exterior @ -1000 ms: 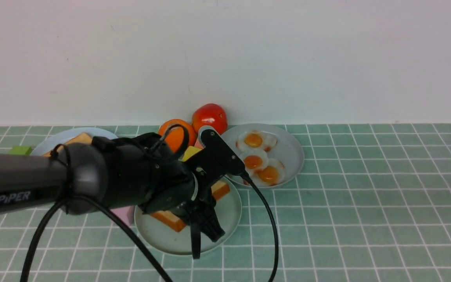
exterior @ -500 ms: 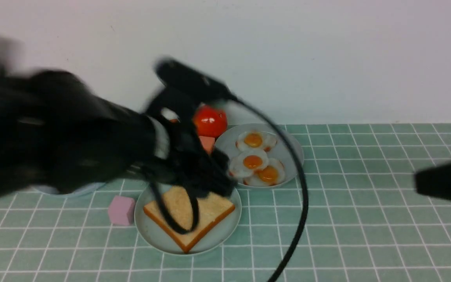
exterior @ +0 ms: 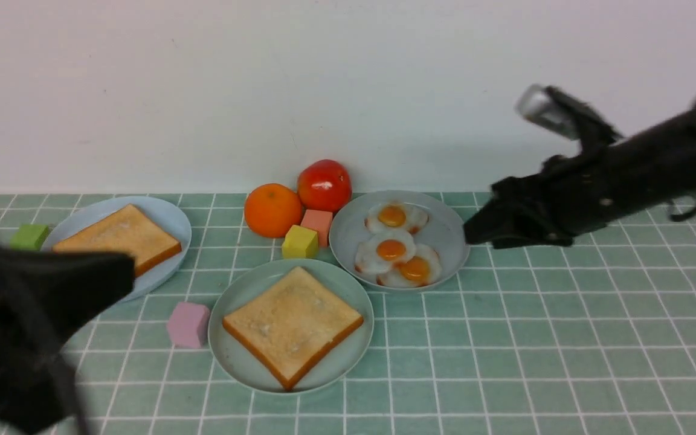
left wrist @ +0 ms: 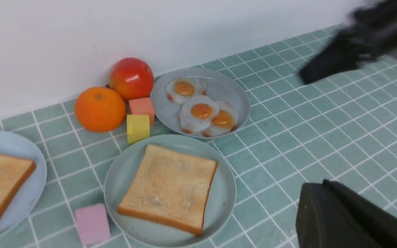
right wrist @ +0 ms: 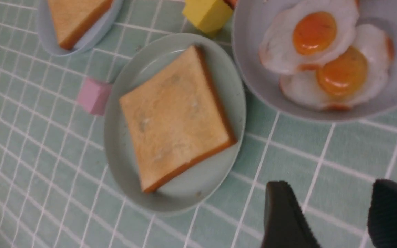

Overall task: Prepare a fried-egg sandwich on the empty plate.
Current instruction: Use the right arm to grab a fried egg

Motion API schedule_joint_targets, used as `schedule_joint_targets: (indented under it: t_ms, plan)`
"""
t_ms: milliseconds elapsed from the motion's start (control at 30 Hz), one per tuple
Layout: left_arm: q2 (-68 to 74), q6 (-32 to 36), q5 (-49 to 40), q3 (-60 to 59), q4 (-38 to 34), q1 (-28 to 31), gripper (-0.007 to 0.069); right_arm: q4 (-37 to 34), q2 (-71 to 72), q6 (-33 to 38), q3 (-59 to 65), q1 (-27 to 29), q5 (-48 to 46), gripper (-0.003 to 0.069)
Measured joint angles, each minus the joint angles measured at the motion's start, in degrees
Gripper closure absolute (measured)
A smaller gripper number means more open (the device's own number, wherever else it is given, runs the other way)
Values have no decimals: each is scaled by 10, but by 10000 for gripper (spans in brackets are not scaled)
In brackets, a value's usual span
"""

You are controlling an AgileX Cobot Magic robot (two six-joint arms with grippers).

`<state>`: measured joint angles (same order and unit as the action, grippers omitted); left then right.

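Green tiles [exterior: 535, 338] run back to a white wall. Lower left, the left gripper [exterior: 124, 272] is closed on nothing. Lower centre, the plate [exterior: 245, 362] holds one toast [exterior: 292, 323]. Beyond, one of three fried eggs [exterior: 391, 249] lies uppermost. The right gripper [exterior: 475, 234], fingers wide, should pinch its white rim gently.

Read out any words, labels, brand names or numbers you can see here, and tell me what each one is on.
No text can be read.
The toast, the fried eggs, the orange, the tomato and the coloured blocks bear no print.
The left arm is too blurred to show any marking.
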<state>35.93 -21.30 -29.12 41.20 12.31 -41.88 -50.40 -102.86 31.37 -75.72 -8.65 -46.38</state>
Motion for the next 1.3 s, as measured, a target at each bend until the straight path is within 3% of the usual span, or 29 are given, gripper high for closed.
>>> schedule_joint_targets:
  t_ms: [267, 533, 1067, 1300]
  plan:
    - [-42, -13, 76, -50, -1, 0, 638, 34, -199, -59, -193, -27, -13, 287]
    - [-42, -14, 99, -50, -1, 0, 638, 48, -300, -102, -319, -29, -13, 256]
    - [-42, -14, 98, -50, -2, 0, 638, 59, -343, -106, -355, -40, 15, 256]
    - [-42, -15, 98, -50, -2, 0, 638, 46, -350, -106, -355, -40, 22, 287]
